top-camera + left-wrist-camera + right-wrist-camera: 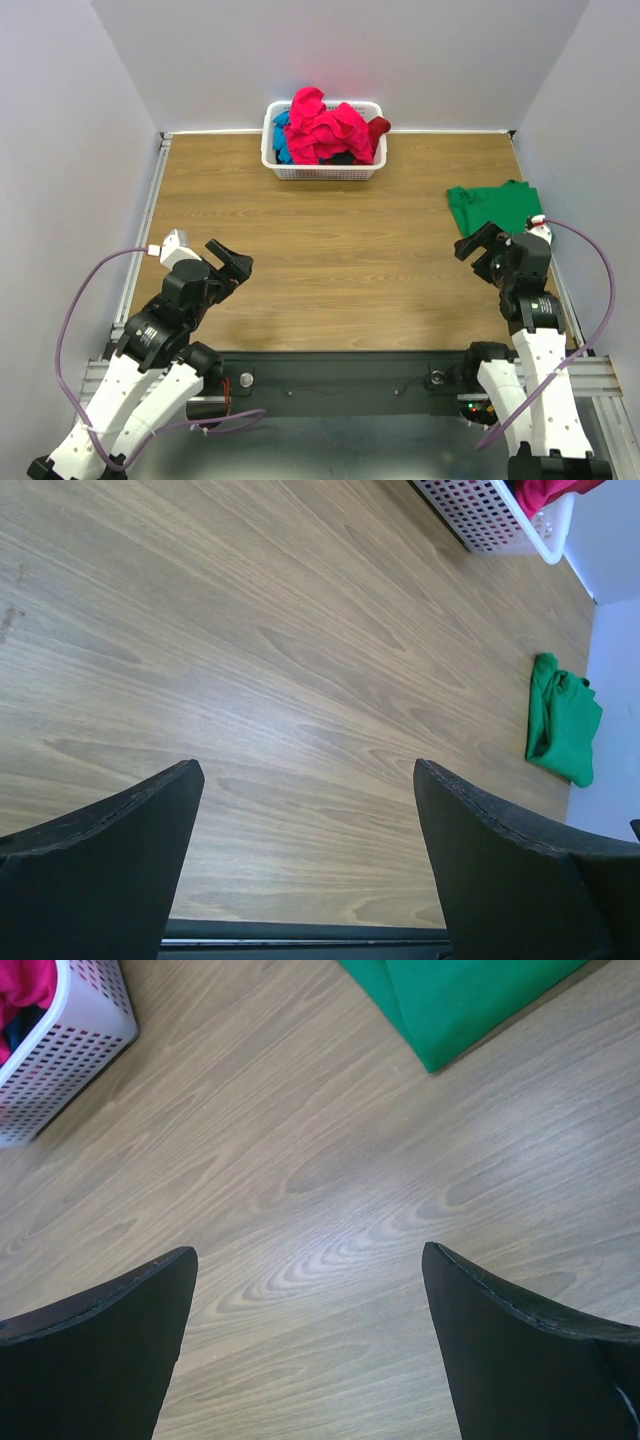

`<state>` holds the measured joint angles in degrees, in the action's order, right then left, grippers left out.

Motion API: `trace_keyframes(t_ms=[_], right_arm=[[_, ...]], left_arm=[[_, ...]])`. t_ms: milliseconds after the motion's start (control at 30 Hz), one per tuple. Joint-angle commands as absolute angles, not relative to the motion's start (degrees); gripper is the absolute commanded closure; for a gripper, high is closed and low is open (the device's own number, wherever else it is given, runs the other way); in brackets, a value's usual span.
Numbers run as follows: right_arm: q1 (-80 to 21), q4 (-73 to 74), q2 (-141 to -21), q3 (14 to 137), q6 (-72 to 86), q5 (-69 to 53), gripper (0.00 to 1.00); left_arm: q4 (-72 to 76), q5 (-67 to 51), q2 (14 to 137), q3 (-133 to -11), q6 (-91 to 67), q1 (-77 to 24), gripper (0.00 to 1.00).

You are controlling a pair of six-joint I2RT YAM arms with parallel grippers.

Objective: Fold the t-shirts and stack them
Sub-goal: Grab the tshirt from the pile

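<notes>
Black left fingers and right fingers apart, above wooden table

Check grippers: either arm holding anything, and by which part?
Nothing held. Left gripper and right gripper both open above the table; green t-shirt lies apart from both.
</notes>
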<state>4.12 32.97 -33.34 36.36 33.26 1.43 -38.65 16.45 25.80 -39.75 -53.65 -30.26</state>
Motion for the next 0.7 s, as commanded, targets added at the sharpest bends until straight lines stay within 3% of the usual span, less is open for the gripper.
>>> trace_keyframes(t_ms=[0,133,333,533,667], right_arm=[[4.31,31.64,-32.70,36.56,32.52,-1.56,0.00],[4.31,31.11,-34.01,36.47,30.59,-5.80,0.00],[4.31,30.94,-36.47,35.86,31.82,-2.37,0.00],[4.31,30.94,-38.66,36.12,31.11,-4.13,0.00],[4.31,30.50,-40.78,36.21,32.42,-4.39,0.00]], left_arm=[[-35.86,16.79,25.75,-38.67,-52.47,-30.15,0.01],[-29.02,16.53,26.54,-36.65,-50.46,-30.15,0.01],[-19.19,19.77,35.93,-40.77,-45.29,-30.15,0.01],[-12.66,18.55,60.61,-60.17,-36.22,-30.06,0.01],[-13.62,14.78,83.55,-77.40,-29.47,-29.88,0.02]])
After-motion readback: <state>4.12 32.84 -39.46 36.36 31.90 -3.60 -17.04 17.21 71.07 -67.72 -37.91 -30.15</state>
